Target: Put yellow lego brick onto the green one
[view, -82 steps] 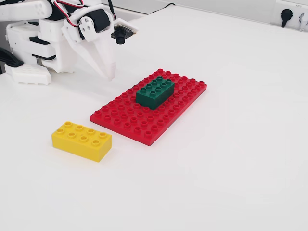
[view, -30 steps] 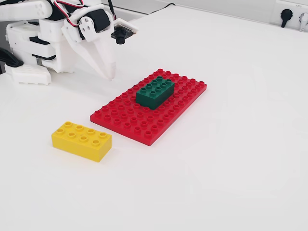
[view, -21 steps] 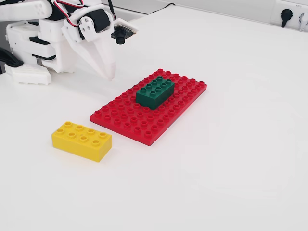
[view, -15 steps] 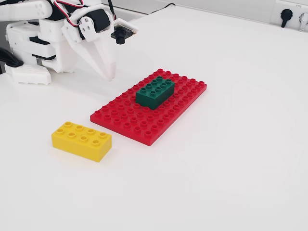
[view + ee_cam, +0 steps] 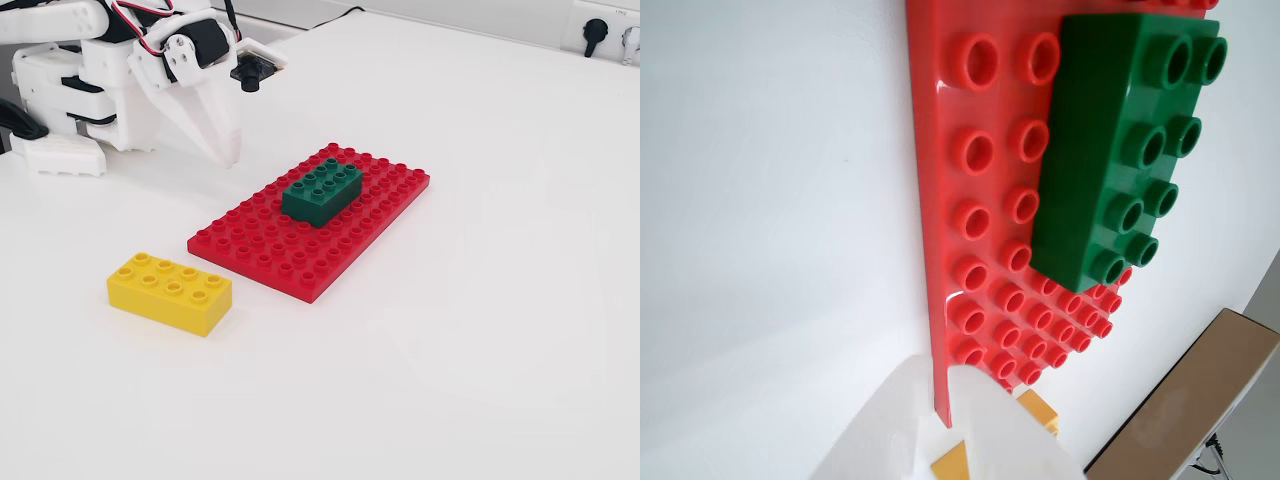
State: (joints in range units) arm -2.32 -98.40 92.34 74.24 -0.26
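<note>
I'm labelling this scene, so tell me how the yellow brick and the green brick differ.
Colour: the yellow brick is bright yellow, the green brick dark green.
Support: the yellow brick lies on the bare white table; the green brick sits on the red baseplate.
Position: in the fixed view the yellow brick is nearer the camera and further left than the green brick.
Both are rectangular 2x4-stud bricks, studs up, similar in size.

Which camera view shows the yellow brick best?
The fixed view: the yellow brick lies whole on the table, studs visible. The wrist view shows only small yellow bits at the bottom edge, mostly hidden behind the white gripper.
</note>
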